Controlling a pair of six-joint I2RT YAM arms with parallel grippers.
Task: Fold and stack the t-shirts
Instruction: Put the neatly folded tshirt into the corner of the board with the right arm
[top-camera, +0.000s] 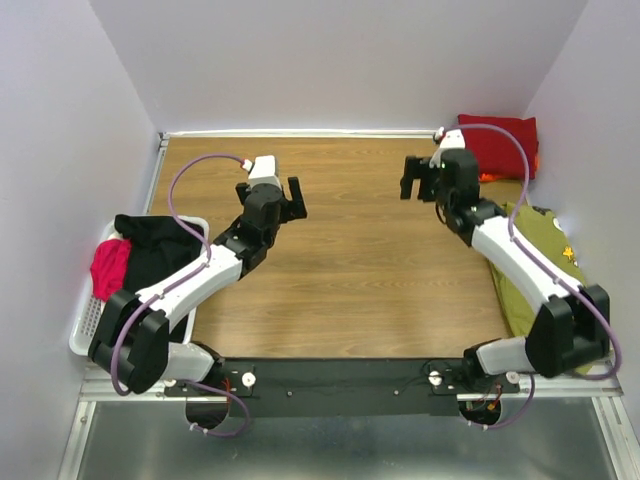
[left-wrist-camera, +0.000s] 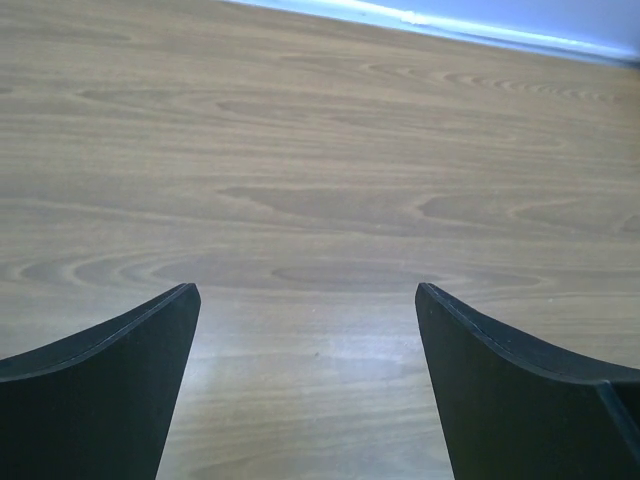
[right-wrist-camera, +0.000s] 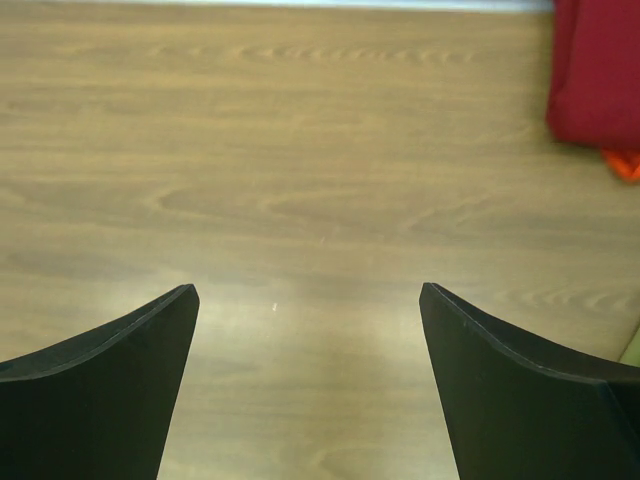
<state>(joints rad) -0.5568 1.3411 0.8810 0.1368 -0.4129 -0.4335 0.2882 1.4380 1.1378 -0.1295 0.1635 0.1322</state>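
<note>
Nearest us: the black mounting rail (top-camera: 340, 382) carrying both arm bases, at the near edge of the wooden desk (top-camera: 360, 290).
Left arm (top-camera: 195, 280): it reaches toward the left middle of the desk. We see its jaws spread wide with only bare wood between them, gripping nothing.
Right arm (top-camera: 520, 262): it reaches toward the far right of the desk. Its jaws are likewise wide apart and grip nothing. They stand short of the shirts, which lie to their right.
Dark red t-shirt (top-camera: 498, 145): it lies in the far right corner of the desk, close to the back and side walls. It is folded into a plump, neat pad of plain, soft cloth. We read its longer side as running left to right along the back wall. We cannot tell which way its neck points.
Orange t-shirt (top-camera: 530, 163): only a bright sliver shows, peeking from under the near right edge of the red one. We cannot tell its axis.
Olive-green shirt (top-camera: 545, 232): it is spread along the right edge with its long axis running near to far. It carries a yellow print and is partly hidden by the right arm.
White basket (top-camera: 82, 335): it sits at the desk's left side, holding a black cloth (top-camera: 160, 245) and a pink-red cloth (top-camera: 110, 268), both crumpled.
</note>
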